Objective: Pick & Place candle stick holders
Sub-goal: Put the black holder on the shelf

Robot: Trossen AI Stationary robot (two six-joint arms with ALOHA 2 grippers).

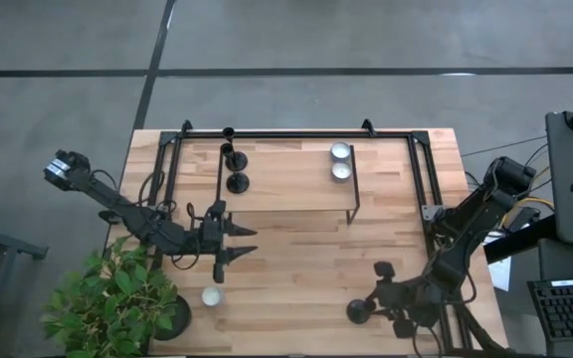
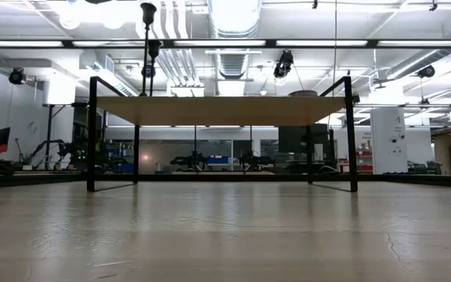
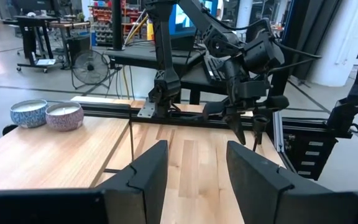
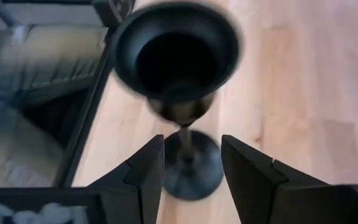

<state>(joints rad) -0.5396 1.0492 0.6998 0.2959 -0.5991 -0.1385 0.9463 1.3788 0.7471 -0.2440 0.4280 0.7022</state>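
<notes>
1. Black candle stick holder (image 4: 178, 74) stands upright on the table (image 1: 296, 268) near its right front corner, stem between your right claw (image 4: 191, 177) fingers, which are spread, not gripping.
2. Two black holders (image 1: 237, 169) and two silver cups (image 1: 340, 161) sit on the raised shelf (image 1: 286, 179).
3. One whitish cup (image 1: 211, 295) sits front left, near your left claw (image 1: 242, 242), fingers wide, empty.

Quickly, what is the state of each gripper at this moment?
Left gripper: open, holding nothing, above the table.
Right gripper: open, its fingers on either side of a black candle stick holder, not closed on it.
</notes>
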